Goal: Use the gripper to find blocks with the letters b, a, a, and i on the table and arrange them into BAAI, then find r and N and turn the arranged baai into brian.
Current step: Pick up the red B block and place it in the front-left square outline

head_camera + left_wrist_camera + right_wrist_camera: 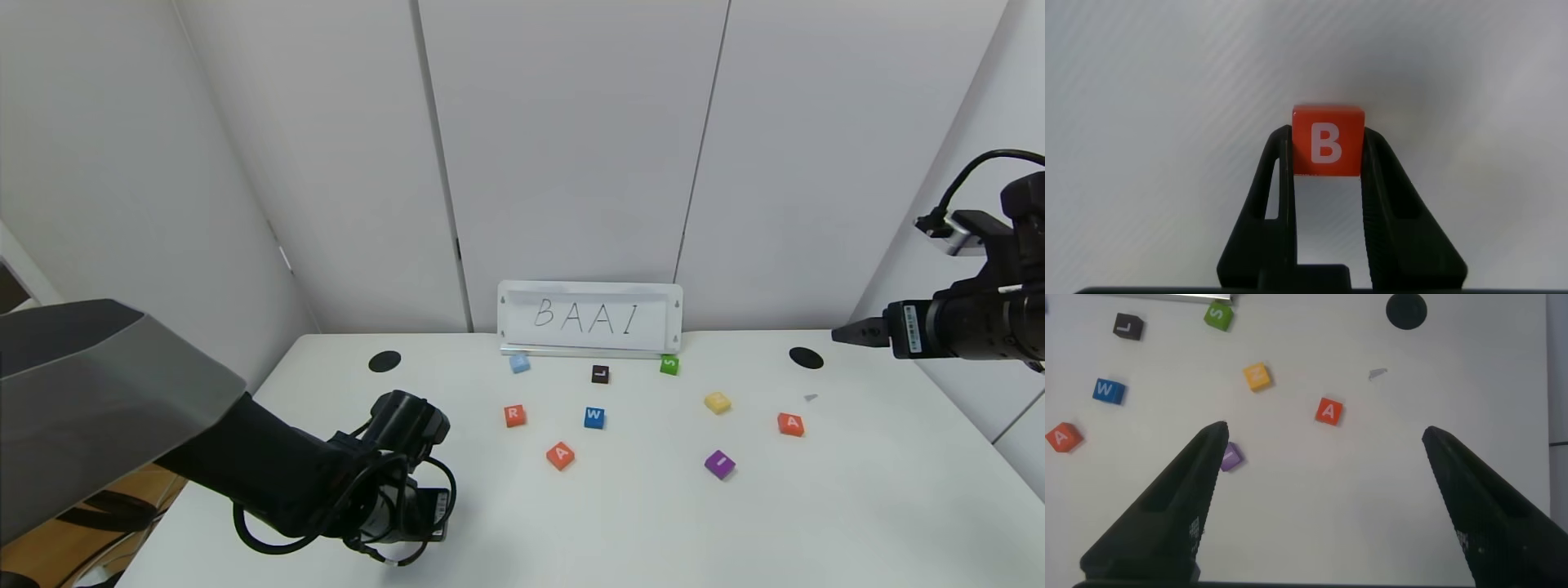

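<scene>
So the left gripper [1327, 159] is down low over the near-left part of the big white smooth surface [857, 506], and its black fingers [1278, 188] are clamped on the small orange-red square tile with a white B [1327, 140], squeezing it by two opposite side faces. That's the sensible place to hold it, I'd say: these tiles look like light, stiff little plastic or wood blocks, with flat edges that give the pads something to bite on. They look smooth though, so a shallow pinch could let one twist or pop out.

The right gripper [1323, 465] hangs up high at the right side with its fingers spread wide apart, holding nothing, parked above the scattered tiles.

The rest of the letters are loose on the surface, well apart from each other: an orange-red A tile [560, 455] near the middle, a second orange-red A tile [790, 424] off to the right, the purple I tile [719, 464] between them, the orange-red R tile [514, 416], and the yellow tile [718, 402] whose pale letter I can't really read.

Readable writing: a white sign [589, 319] propped at the back wall says BAAI in handwriting. There's also a blue W tile [593, 417], a dark L tile [600, 374] and a green S tile [669, 365].
</scene>
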Robot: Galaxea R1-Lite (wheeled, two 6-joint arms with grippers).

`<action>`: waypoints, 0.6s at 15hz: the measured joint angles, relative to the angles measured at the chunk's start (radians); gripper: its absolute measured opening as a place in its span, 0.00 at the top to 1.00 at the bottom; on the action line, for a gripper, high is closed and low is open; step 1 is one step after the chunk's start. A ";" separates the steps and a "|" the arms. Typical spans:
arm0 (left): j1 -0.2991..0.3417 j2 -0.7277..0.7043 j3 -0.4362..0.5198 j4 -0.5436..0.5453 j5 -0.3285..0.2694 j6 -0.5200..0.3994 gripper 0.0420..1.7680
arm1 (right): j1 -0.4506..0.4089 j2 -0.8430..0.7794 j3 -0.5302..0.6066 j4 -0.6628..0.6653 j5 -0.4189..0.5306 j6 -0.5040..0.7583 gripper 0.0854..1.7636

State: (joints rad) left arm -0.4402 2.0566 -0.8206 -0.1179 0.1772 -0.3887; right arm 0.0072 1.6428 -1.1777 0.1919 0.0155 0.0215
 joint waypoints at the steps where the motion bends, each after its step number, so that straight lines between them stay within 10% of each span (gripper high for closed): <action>1: 0.000 0.000 0.000 0.000 0.000 0.000 0.73 | 0.000 0.000 0.000 0.000 0.000 0.000 0.03; 9: 0.000 0.007 -0.006 0.009 0.002 0.000 0.73 | 0.000 0.001 0.000 0.000 -0.001 0.000 0.03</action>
State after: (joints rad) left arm -0.4402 2.0638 -0.8264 -0.1094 0.1789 -0.3883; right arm 0.0072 1.6443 -1.1781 0.1919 0.0147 0.0213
